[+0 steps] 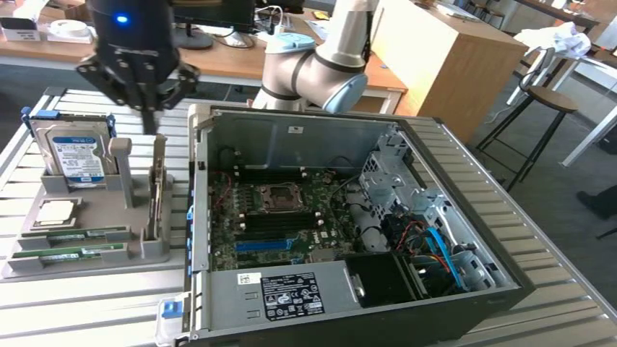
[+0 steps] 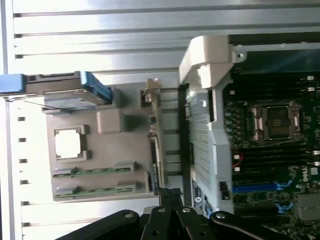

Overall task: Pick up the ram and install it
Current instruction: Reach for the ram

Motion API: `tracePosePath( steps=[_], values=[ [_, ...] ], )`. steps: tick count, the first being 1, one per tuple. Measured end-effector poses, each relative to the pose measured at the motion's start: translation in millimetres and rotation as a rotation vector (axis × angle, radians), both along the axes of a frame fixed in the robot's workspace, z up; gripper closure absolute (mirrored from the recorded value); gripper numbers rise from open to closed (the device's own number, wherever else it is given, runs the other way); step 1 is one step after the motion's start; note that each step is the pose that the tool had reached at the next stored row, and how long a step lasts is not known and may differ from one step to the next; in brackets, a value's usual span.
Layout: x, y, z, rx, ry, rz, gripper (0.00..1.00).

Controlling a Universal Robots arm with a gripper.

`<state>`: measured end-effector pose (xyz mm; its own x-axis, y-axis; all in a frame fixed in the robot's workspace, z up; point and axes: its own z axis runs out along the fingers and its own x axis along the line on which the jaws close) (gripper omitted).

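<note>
While the slatted metal table (image 1: 559, 246) carries everything here, its biggest load is the open black-and-grey computer case (image 1: 299, 134), lying on its side with the green motherboard (image 1: 279, 224) facing up. The silver robot arm (image 1: 318, 72) reaches over from behind the case. A flat grey parts tray (image 1: 97, 267) sits against the case, toward the table edge on the exterior view's left. The black gripper (image 1: 149, 123) hangs above this tray, over its upright expansion card (image 1: 157, 195), with its jaws pressed fully together and nothing between them.

A silver hard drive in a blue caddy (image 1: 77, 155) stands at one end of the tray. The ram, a long thin green circuit-board stick (image 1: 75, 236), stands on its long edge at the opposite end. A twin stick (image 1: 69, 254) stands just beside it, and I cannot tell which of the two is meant.

I judge the work to be at the approach step, with the pick not yet begun and no stick lifted. A pick would call for the jaws to part, line up across a stick's thin top edge, and stay clear of the upright card.
</note>
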<state>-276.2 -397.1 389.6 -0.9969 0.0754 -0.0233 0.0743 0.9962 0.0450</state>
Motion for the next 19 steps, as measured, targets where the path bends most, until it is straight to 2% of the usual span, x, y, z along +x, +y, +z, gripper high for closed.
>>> tracePosePath(
  steps=[11, 19],
  values=[
    [-49.6, 0.5, -3.1, 0.0001, -0.0002, 0.000, 0.90],
    [-74.4, 1.0, -5.8, 0.0001, 0.0016, 0.000, 0.90]
  ],
)
